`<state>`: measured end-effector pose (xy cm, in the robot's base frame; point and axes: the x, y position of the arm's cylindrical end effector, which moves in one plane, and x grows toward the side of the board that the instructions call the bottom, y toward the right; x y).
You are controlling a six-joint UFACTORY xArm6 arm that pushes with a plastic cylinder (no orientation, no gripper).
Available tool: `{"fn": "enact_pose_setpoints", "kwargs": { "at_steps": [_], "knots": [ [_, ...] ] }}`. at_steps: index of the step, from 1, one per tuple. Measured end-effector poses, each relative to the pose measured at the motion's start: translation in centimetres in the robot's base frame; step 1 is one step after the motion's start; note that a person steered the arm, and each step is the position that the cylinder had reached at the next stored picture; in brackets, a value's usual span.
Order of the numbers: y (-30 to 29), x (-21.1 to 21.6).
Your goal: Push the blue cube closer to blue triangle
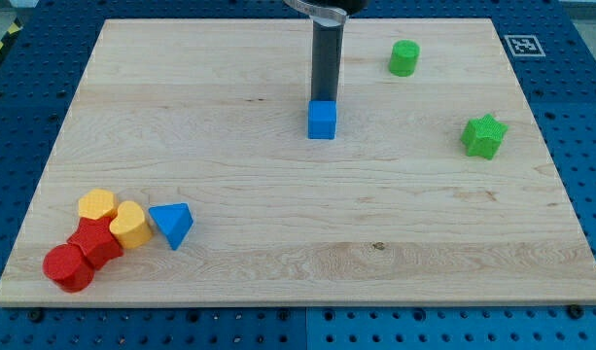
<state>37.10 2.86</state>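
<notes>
The blue cube point(322, 121) sits on the wooden board point(298, 194) a little above the middle. My tip point(324, 101) is right behind it, at its top edge in the view, touching or nearly touching it. The blue triangle point(172, 224) lies far off at the lower left, its point facing down and to the right, next to a cluster of yellow and red blocks.
A yellow heart-shaped block, a yellow hexagon and two red blocks point(95, 243) point(67, 267) are clustered at the lower left beside the blue triangle. A green cylinder point(404, 58) stands at the upper right. A green star point(484, 135) lies at the right.
</notes>
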Motion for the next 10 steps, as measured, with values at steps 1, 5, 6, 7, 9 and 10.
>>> {"fn": "enact_pose_setpoints", "kwargs": {
  "at_steps": [1,5,6,7,9,10],
  "knots": [
    [-1.3,0.3],
    [2.8,3.8],
    [0.5,3.8],
    [-0.1,3.6],
    [-2.7,0.6],
    [-2.7,2.1]
  ]
}}
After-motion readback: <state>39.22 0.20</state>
